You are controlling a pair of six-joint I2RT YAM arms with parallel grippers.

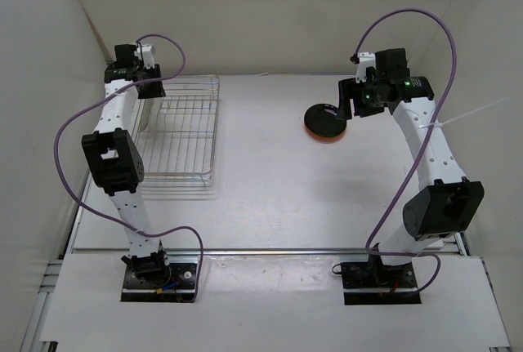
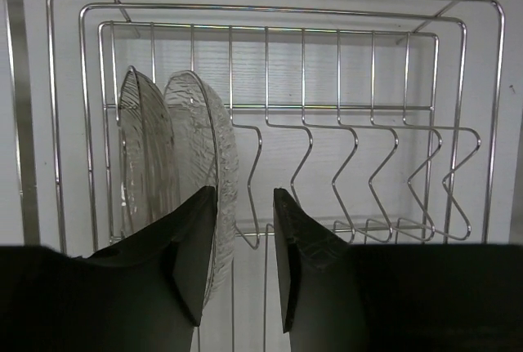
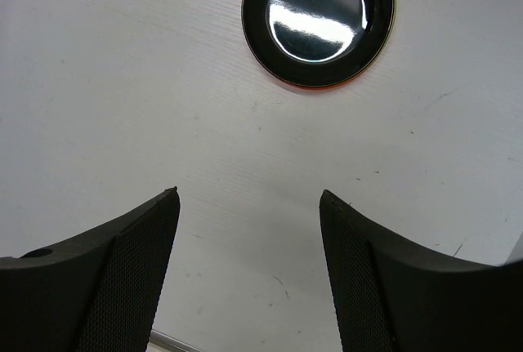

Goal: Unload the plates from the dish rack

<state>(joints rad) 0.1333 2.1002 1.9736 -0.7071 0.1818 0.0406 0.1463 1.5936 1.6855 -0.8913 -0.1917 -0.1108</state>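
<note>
The silver wire dish rack (image 1: pixel 214 127) stands at the far left and fills the left wrist view (image 2: pixel 270 9). A clear textured plate (image 2: pixel 214 135) stands upright in its left slots, with a second clear disc (image 2: pixel 143 148) just left of it. My left gripper (image 1: pixel 140 91) hovers over them, open (image 2: pixel 245 190); the textured plate's rim lies in the gap next to the left finger. The glossy black plate (image 1: pixel 325 117) lies on the table on an orange plate (image 1: pixel 327 135). In the right wrist view the black plate (image 3: pixel 319 21) shows orange and lime green edges beneath. My right gripper (image 1: pixel 353 100) is open and empty (image 3: pixel 249 193), above and beside the stack.
The rack's other slots (image 2: pixel 368 164) hold nothing. White walls stand close behind and left of the rack. Purple cables loop off both arms. Bare white tabletop (image 1: pixel 261 164) lies between rack and stack.
</note>
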